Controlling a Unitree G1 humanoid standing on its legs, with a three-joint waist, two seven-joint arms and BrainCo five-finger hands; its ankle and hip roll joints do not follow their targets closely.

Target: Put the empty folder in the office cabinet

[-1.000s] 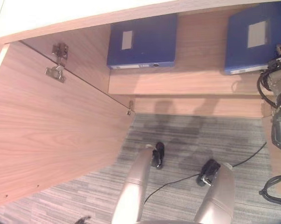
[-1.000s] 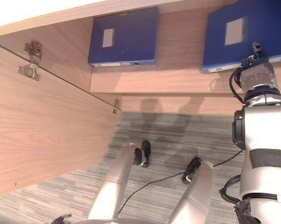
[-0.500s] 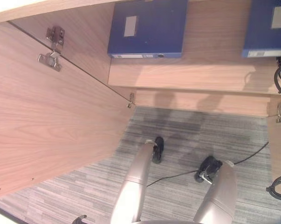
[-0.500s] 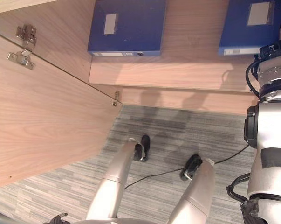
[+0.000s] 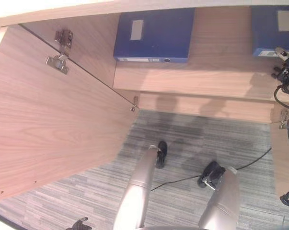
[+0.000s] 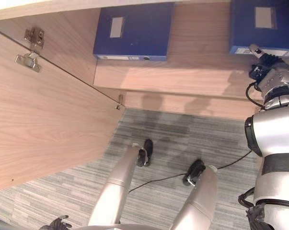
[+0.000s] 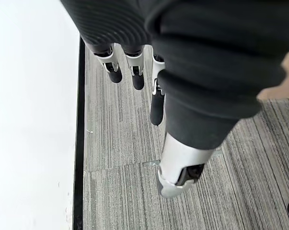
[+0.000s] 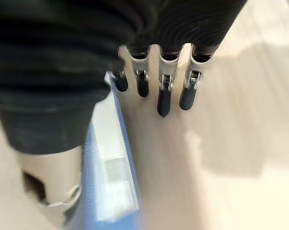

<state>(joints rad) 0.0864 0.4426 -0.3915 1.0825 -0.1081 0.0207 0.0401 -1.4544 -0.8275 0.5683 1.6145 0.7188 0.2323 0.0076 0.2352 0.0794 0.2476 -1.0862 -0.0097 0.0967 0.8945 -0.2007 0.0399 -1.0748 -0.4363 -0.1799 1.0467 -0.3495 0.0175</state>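
Observation:
Two blue folders lie flat on the cabinet shelf (image 5: 206, 76). One folder (image 5: 154, 33) is at the left. The other folder (image 6: 264, 24) is at the right, set back from the shelf's front. My right hand (image 6: 269, 67) is at this folder's front edge, fingers (image 8: 163, 96) straight and open over the bare wood. The folder's white spine label (image 8: 110, 167) shows beside the thumb, and the hand holds nothing. My left hand (image 6: 55, 224) hangs low at the left, its fingers (image 7: 134, 72) straight over the carpet.
The cabinet's left door (image 5: 48, 124) stands wide open, with metal hinges (image 5: 60, 52) near its top. A second door edge with a hinge (image 5: 284, 120) is at the right. Grey striped carpet (image 5: 192, 139) lies below the shelf.
The right folder now lies deeper on the shelf than a second ago, with my right hand still at its front edge. The camera view has shifted slightly.

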